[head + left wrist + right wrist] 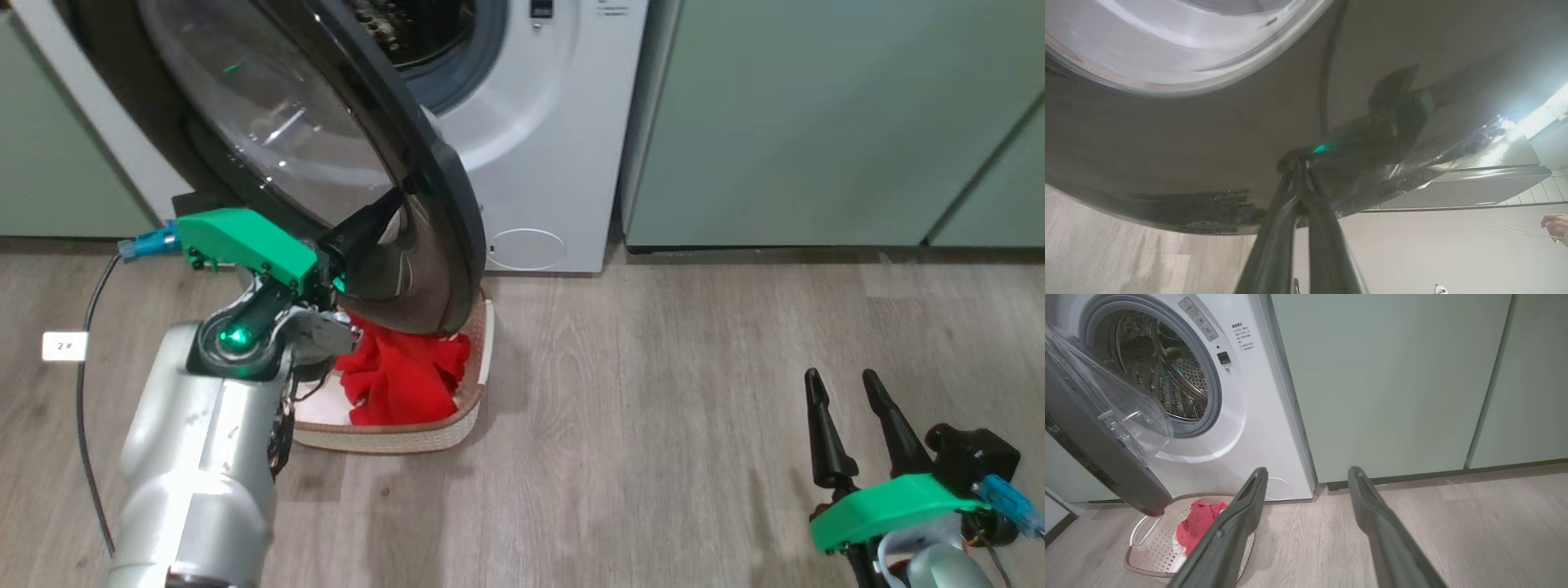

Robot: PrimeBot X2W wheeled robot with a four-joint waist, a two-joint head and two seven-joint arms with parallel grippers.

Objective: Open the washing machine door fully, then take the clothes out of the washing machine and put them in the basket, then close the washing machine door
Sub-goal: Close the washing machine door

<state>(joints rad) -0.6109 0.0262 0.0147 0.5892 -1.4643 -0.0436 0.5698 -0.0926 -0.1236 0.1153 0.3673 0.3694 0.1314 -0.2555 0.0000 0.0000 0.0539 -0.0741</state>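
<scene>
Round, black-rimmed, clear-bowled washing machine door (449, 196), half swung from the white front-loading washing machine (555, 147). Left gripper (392, 204) pressed together, tip against the outer face, apparently for pushing shut. Red mesh clothes (400, 380) in cream perforated basket (408, 441) before the machine. Right gripper (841, 377) spread, well to the machine's right.

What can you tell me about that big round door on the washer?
The washing machine door is round, with a wide glossy black rim and a bulging clear window bowl in the middle. It stands partly open, swung out from the washing machine, its lower edge over the basket. The left gripper, shut, touches its glossy outer face with its fingertips.
</scene>
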